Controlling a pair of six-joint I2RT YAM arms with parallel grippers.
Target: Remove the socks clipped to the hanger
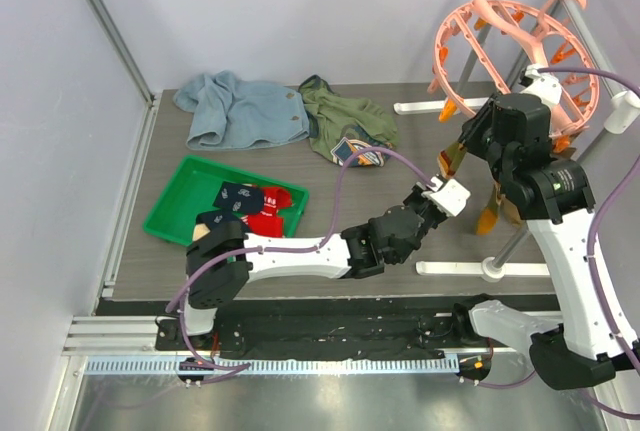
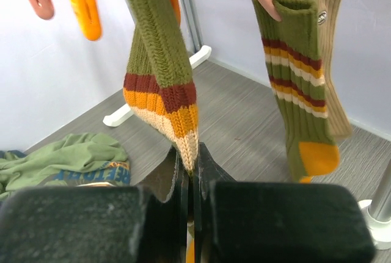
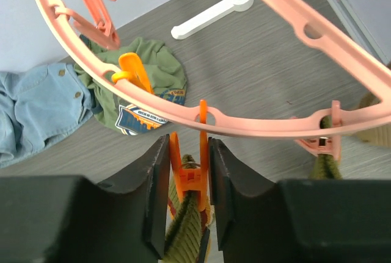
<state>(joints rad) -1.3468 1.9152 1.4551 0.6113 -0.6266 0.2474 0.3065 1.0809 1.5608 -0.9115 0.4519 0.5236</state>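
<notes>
- Up at the far right of the counter (image 1: 140, 251), the hanger (image 1: 520, 41) hangs from a grey rack pole (image 1: 575, 11). It is a salmon-pink spoked ring, tilted, with a hook on top and orange and pink clips dangling round the rim.
- Striped sock (image 2: 162, 74): olive ribbed knit with maroon, orange and cream bands near the cuff. The cuff is up in an orange clip (image 3: 189, 177) under the ring; the toe hangs down.
- Left hand (image 2: 190, 171): fingers together, clamped on that sock's leg.
- Right hand (image 3: 188, 196): closing around the orange clip, a pad beside each lever, just below the ring.
- Second sock (image 2: 299, 92): same olive and stripes, with an orange heel. It is clipped near the first but hangs apart from it. A tan sock (image 2: 333, 61) hangs behind it.
- Loose socks (image 1: 255, 206), red and navy, lie in a green tray (image 1: 170, 213) on the counter's left side.
- Room: the left arm stretches rightward across the counter's near half.
- A light-blue garment (image 1: 240, 111) and an olive garment (image 1: 350, 121) lie by the far edge, well apart from both hands.
- White rack feet (image 1: 480, 269) lie on either side of the hanging socks. The back wall stands close behind the hanger.
</notes>
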